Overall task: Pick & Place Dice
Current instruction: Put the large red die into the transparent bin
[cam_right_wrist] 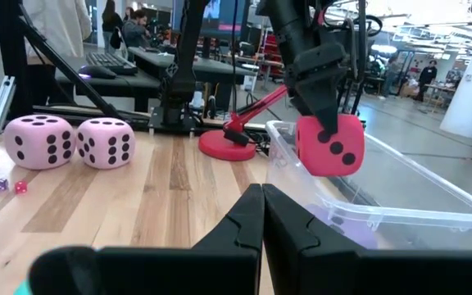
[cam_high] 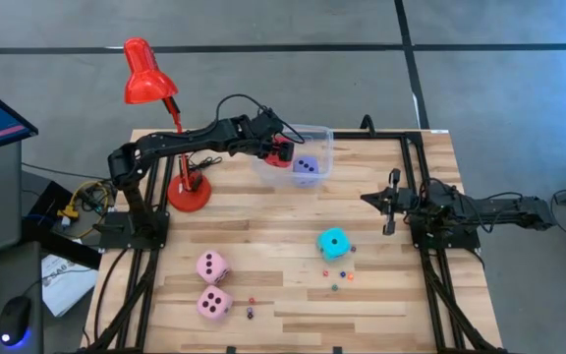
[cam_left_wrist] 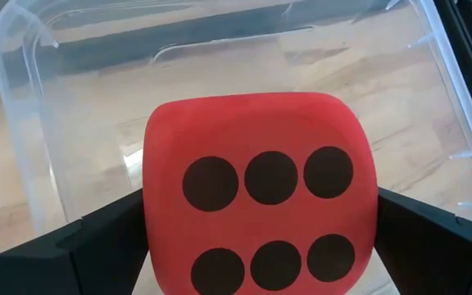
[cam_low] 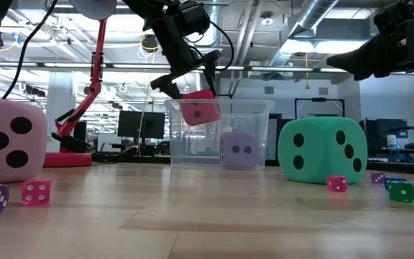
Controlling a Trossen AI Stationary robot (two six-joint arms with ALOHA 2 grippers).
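My left gripper [cam_high: 281, 150] hangs over the clear plastic bin [cam_high: 314, 138] near the table's far edge, holding the red die [cam_low: 200, 108]. The lavender die [cam_high: 306, 166] sits on the bin's floor [cam_low: 239, 150]. The cyan die [cam_high: 334, 243] rests on the table near the middle. Two pink dice [cam_high: 212, 266] [cam_high: 214, 302] lie toward the near left. My right gripper [cam_high: 391, 204] hovers shut above the table's right side, touching nothing. My left gripper pinches the red die [cam_left_wrist: 260, 197] between its two fingers [cam_left_wrist: 97, 246], one on each opposite side face. The fingers come from above, slanting down from the table's left. The die is lifted clear, tilted, at the height of the bin's rim [cam_low: 218, 103].
A red desk lamp [cam_high: 147, 74] stands on its round base [cam_high: 189, 193] left of the bin. Several tiny coloured dice [cam_low: 401, 188] lie scattered on the near half of the table [cam_high: 293, 285]. A person sits at desks beyond the table [cam_right_wrist: 133, 20].
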